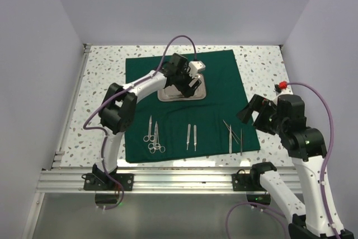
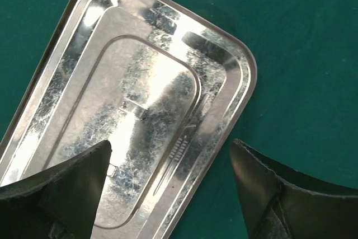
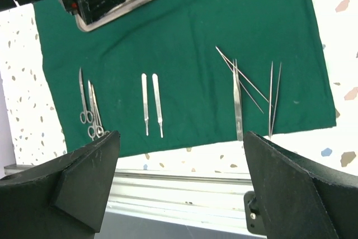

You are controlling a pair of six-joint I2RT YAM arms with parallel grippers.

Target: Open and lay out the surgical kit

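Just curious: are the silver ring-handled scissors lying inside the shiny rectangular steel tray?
No, the scissors lie on the dark green cloth, well apart from the tray.

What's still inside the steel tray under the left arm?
The steel tray looks nearly empty. One slim ribbed-handled instrument seems to lie along its inner edge, though it blends with reflections. The left fingers cover one end of the tray, so that part cannot be checked.
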